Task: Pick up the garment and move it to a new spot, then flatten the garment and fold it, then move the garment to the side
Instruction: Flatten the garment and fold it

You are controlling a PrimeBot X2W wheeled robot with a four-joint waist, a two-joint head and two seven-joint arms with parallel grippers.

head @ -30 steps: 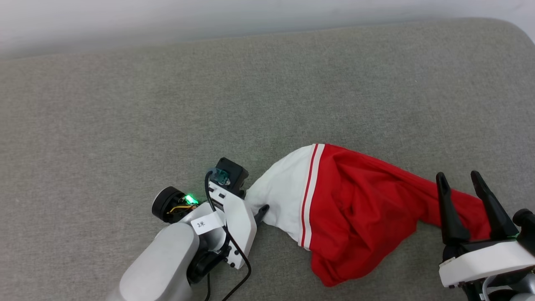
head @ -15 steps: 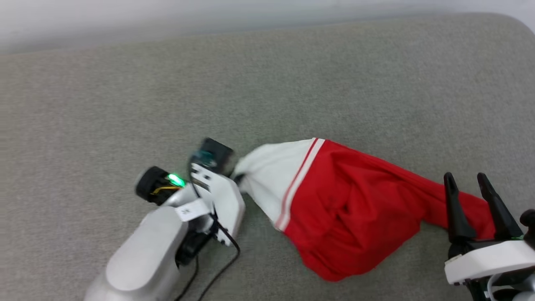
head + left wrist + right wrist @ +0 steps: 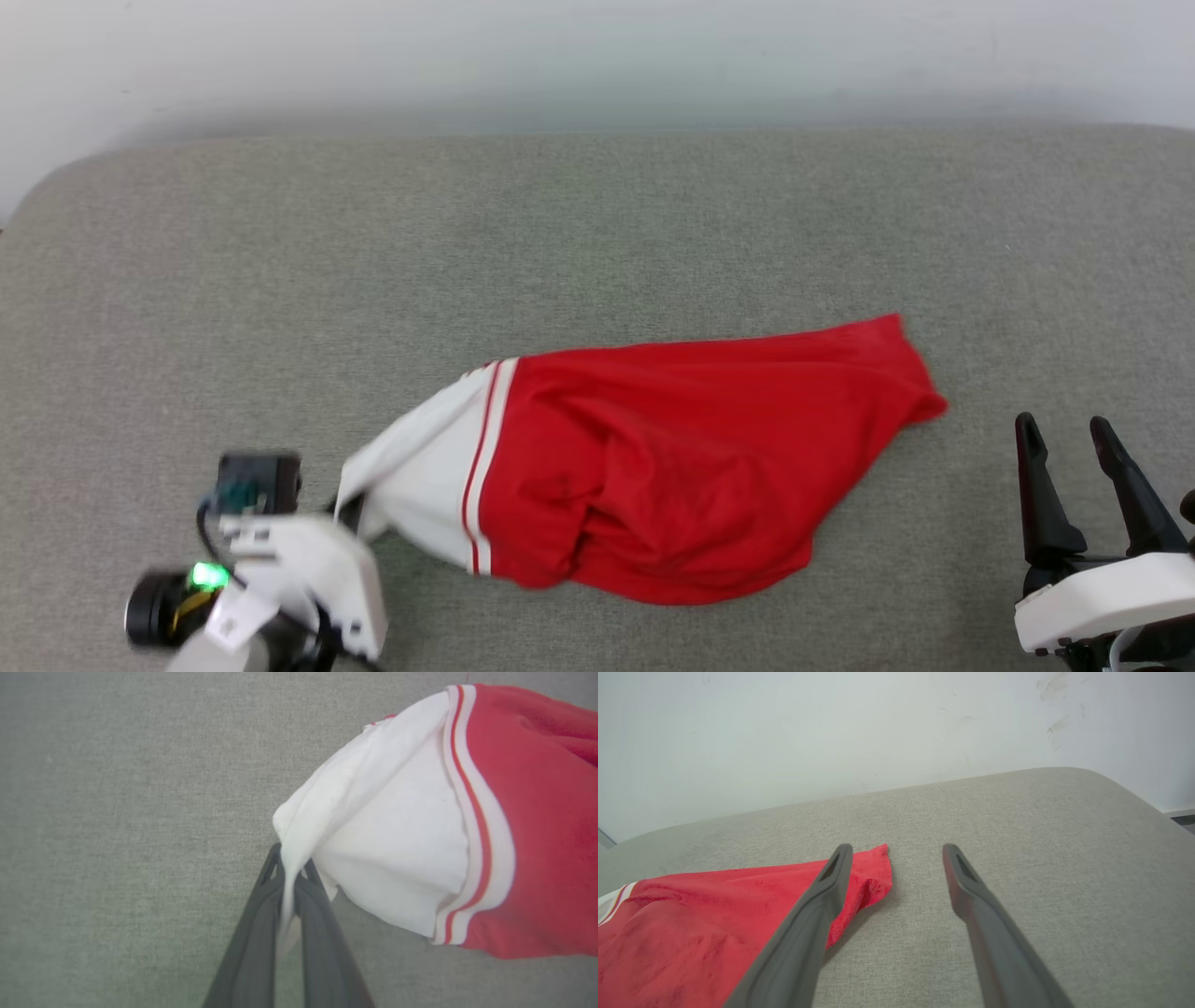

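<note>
Grey cushion [image 3: 597, 224] under a pale wall [image 3: 597, 56] makes the work surface. At near left the left gripper [image 3: 290, 868] is clamped on a pinch of the white sleeve [image 3: 397, 849], and cloth squeezes up between its two dark fingers [image 3: 261, 914], which lie low over the cushion. From that pinch the sleeve fans out rightward, past the stripe trim [image 3: 485, 457], into the red body of the garment [image 3: 672, 467]. It lies crumpled across the middle of the cushion, its far right corner [image 3: 920, 392] pulled to a point. Holding one end like this suits dragging or lifting the shirt to a new spot, likely the step in hand. At near right the right gripper [image 3: 1062, 425] stands with fingers apart and empty, near that corner but not touching, probably placed to take the other end for spreading the cloth flat
</note>
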